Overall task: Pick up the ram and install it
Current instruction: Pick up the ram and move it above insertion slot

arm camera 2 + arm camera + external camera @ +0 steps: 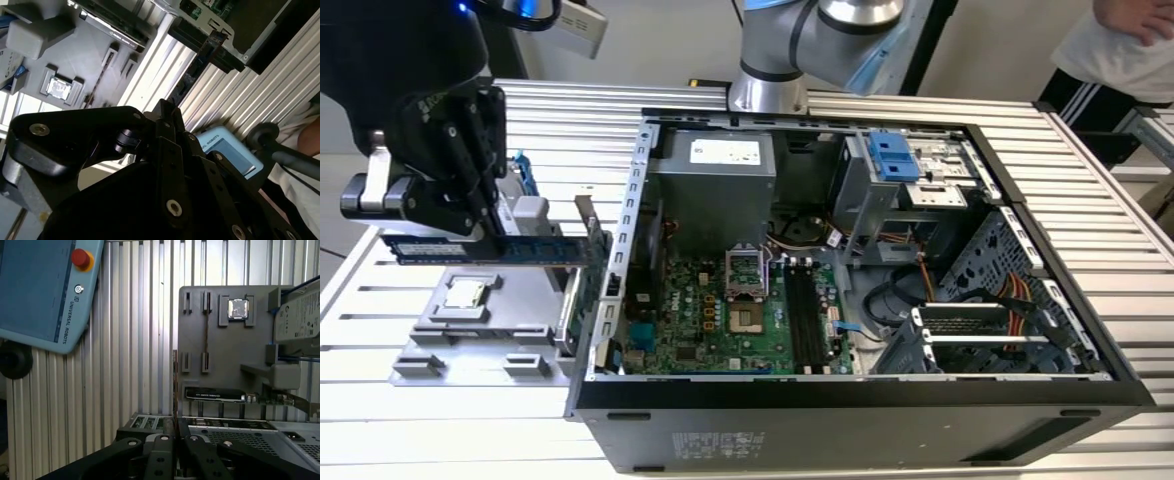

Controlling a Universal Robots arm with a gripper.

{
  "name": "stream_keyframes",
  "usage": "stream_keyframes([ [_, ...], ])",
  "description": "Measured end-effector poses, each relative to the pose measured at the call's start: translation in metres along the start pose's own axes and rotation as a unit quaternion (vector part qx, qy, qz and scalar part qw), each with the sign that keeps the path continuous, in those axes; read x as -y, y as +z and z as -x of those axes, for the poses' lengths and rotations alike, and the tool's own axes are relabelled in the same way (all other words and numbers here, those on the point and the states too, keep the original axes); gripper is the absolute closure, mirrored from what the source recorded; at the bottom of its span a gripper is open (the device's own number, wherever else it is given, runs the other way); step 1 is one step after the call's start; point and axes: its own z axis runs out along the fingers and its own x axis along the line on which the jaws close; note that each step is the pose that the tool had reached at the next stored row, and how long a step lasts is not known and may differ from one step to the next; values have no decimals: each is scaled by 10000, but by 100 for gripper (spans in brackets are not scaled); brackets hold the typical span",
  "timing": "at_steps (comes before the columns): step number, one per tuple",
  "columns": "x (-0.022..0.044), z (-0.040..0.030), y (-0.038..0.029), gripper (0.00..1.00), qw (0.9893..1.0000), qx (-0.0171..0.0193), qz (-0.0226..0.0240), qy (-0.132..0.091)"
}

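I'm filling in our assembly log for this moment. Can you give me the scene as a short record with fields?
gripper: shut on the ram
ram: in the air, held level, at the exterior view's left of the computer case
computer case: open, motherboard exposed
parts tray: grey, beside the case, carries a processor chip
install: not yet done

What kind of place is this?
Probably a robot lab or workshop: a robot arm stands on a grooved metal table by an open computer case, its gripper holding a memory stick.
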Motion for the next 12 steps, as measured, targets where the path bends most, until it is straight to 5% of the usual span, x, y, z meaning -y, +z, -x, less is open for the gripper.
stream_keyframes([
  [12,115,1,0,100,10000,0,0,0],
])
